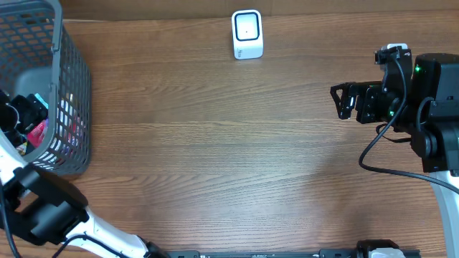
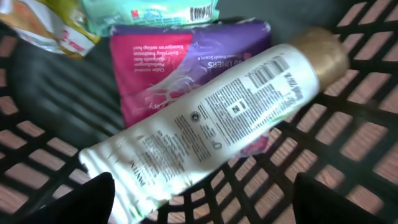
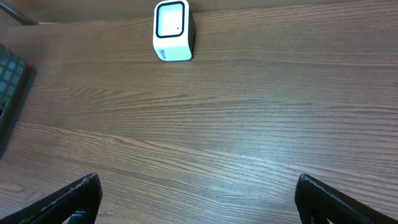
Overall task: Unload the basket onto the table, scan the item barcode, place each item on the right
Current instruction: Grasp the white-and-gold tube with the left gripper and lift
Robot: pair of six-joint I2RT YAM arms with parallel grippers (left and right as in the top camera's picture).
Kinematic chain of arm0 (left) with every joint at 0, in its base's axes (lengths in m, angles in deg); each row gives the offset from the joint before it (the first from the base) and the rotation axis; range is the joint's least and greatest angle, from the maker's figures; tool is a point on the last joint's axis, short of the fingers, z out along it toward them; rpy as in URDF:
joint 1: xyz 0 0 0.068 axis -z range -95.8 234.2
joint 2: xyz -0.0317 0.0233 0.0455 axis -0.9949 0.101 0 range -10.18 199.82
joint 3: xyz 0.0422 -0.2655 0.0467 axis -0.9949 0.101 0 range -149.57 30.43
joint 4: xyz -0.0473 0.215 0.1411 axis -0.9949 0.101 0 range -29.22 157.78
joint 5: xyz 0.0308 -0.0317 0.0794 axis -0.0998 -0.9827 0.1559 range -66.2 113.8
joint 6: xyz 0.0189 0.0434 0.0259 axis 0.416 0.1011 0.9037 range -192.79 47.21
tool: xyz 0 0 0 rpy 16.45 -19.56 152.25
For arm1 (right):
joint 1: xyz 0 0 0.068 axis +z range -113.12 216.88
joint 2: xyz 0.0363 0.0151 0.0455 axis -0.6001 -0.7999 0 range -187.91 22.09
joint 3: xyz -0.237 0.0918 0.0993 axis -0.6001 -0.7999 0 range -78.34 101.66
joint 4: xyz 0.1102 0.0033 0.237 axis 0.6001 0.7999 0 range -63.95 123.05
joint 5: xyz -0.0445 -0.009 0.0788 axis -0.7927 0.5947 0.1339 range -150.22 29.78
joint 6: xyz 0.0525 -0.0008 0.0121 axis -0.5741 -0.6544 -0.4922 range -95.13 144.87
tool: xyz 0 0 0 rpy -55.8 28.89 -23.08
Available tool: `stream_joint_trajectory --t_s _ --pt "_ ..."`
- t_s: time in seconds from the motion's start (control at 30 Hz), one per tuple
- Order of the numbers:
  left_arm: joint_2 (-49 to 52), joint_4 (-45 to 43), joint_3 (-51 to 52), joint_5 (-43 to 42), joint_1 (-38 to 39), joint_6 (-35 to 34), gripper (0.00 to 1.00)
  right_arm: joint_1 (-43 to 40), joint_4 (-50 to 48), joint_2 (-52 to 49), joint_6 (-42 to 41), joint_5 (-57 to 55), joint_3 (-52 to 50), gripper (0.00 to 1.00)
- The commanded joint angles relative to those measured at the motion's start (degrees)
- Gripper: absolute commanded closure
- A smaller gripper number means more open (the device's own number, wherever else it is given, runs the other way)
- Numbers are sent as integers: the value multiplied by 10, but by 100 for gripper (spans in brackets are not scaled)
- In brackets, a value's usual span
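One item of concern, left wrist view: a white bottle [image 2: 211,118] with a gold cap [image 2: 323,53] lies on its side inside the mesh basket [image 2: 348,155]. Its long axis runs diagonally, with the crimped end at lower left and the cap pointing to the upper right. The printed face is up, with the barcode [image 2: 264,74] near the cap end. The bottle rests across a purple and pink packet [image 2: 161,56]. A green pack [image 2: 149,9] and a yellow pouch [image 2: 43,25] lie beyond. The left gripper [image 2: 205,208] stands wide, one dark fingertip in each lower corner, astride the bottle's crimped end. It holds nothing, and contact cannot be confirmed.

Overhead view: the basket sits at the far left of the tabletop [image 1: 215,158], with the left arm reaching into it. The bottle cannot be made out through the mesh. A white scanner [image 1: 247,34] stands at the far edge, centre. The right gripper [image 1: 344,100] is at the right, well apart from both.

Right wrist view: the right gripper's fingers [image 3: 74,199] are spread fully over bare wood, empty. The scanner stands upright ahead, its window facing the camera.
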Motion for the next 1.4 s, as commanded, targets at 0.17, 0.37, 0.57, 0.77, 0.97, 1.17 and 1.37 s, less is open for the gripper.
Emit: stream_joint_trajectory --t_s 0.17,0.37,0.57,0.77,0.97,1.17,1.37 --pt "37 -5 2 -14 5 49 17 2 -2 4 -2 -3 18 0" --pt "44 -26 2 -40 12 101 16 2 -2 4 -2 -3 18 0" --pt "76 -43 2 -46 15 102 17 2 -2 4 -2 -3 18 0" --pt "115 -45 2 -83 31 139 19 2 -2 4 -2 -3 18 0" --pt "133 -54 2 -80 45 166 21 2 -2 4 -2 -3 18 0" --pt "132 -64 1 -58 46 165 81 2 -2 4 -2 -3 18 0" --pt "130 -33 -49 -18 44 116 96 2 -2 4 -2 -3 18 0"
